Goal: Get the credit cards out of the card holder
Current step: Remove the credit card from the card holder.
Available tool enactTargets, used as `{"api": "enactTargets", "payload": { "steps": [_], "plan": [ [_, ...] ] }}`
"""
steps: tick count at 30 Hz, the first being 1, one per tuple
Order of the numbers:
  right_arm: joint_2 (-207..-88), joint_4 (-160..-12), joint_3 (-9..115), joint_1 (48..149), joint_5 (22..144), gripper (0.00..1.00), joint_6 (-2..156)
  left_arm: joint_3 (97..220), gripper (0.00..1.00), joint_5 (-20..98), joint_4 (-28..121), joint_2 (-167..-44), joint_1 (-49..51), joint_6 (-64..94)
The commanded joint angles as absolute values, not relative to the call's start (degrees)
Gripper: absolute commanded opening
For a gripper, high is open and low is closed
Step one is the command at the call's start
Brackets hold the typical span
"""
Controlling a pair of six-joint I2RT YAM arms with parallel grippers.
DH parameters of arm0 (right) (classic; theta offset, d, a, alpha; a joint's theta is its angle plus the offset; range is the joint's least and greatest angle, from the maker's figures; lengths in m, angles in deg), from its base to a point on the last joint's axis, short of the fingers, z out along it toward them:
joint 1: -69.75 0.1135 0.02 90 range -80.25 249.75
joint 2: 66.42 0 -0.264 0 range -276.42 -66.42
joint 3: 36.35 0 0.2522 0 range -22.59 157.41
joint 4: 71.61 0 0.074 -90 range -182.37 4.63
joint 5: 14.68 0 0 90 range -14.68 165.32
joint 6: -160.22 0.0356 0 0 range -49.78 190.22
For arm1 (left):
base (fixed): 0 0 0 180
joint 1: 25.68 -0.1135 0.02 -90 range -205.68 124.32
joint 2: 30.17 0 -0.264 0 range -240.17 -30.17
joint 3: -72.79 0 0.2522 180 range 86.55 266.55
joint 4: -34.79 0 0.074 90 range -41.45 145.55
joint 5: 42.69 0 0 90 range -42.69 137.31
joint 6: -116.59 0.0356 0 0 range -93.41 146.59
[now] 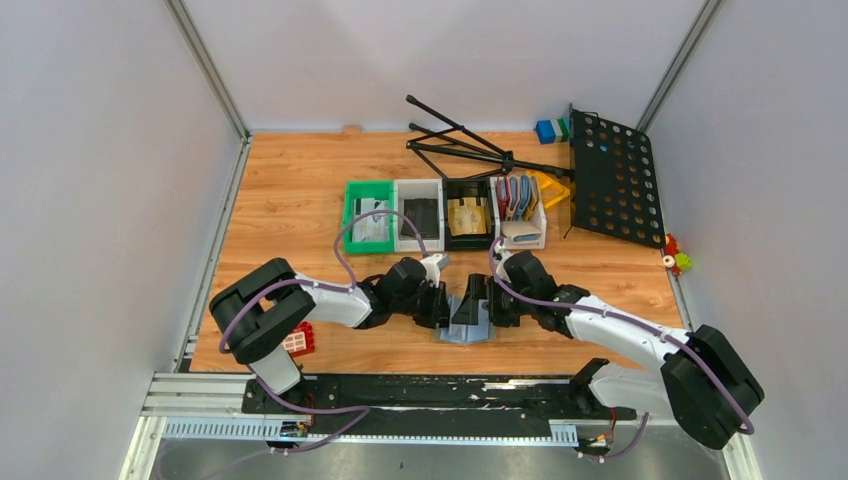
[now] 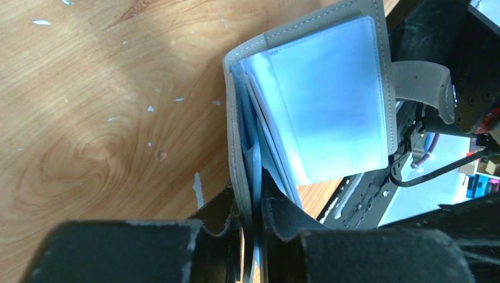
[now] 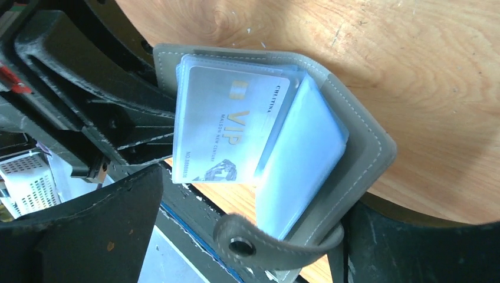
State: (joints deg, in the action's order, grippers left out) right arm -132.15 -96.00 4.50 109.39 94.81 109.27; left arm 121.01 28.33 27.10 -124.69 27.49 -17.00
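Observation:
The grey-blue card holder (image 1: 466, 322) stands open on its edge between both grippers, near the table's front middle. My left gripper (image 2: 255, 206) is shut on the holder's left cover (image 2: 236, 124) together with a clear sleeve; more pale sleeves (image 2: 330, 100) fan out to the right. In the right wrist view the holder (image 3: 368, 147) lies open with its snap strap (image 3: 277, 244) curled below. A whitish credit card marked VIP (image 3: 227, 127) sits in the front sleeve. My right gripper (image 3: 256, 206) is open, with its fingers on either side of the holder's lower part.
A row of small bins stands behind: green (image 1: 368, 215), white (image 1: 418, 213), black (image 1: 468, 212), and a white one with red and blue holders (image 1: 520, 205). A black music stand (image 1: 610, 175) lies at back right. A red brick (image 1: 298, 340) sits by the left arm.

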Motion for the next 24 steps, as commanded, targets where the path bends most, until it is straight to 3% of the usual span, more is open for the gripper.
{"api": "enactTargets", "payload": {
  "steps": [1, 7, 19, 24],
  "plan": [
    [-133.2, -94.8, 6.8, 109.7, 93.4, 0.98, 109.7, 120.4, 0.13, 26.6, 23.9, -123.7, 28.0, -18.4],
    [-134.5, -93.7, 6.7, 110.1, 90.7, 0.93, 111.7, 119.6, 0.13, 25.9, 21.9, -123.6, 28.0, -20.4],
    [-136.5, -94.0, 8.3, 113.5, 87.5, 1.0, 112.9, 119.4, 0.13, 27.0, 22.6, -123.2, 28.0, -21.4],
    [-136.3, -96.0, 8.4, 113.9, 85.4, 0.96, 112.7, 119.2, 0.13, 27.5, 23.0, -122.8, 28.0, -21.6]
  ]
}}
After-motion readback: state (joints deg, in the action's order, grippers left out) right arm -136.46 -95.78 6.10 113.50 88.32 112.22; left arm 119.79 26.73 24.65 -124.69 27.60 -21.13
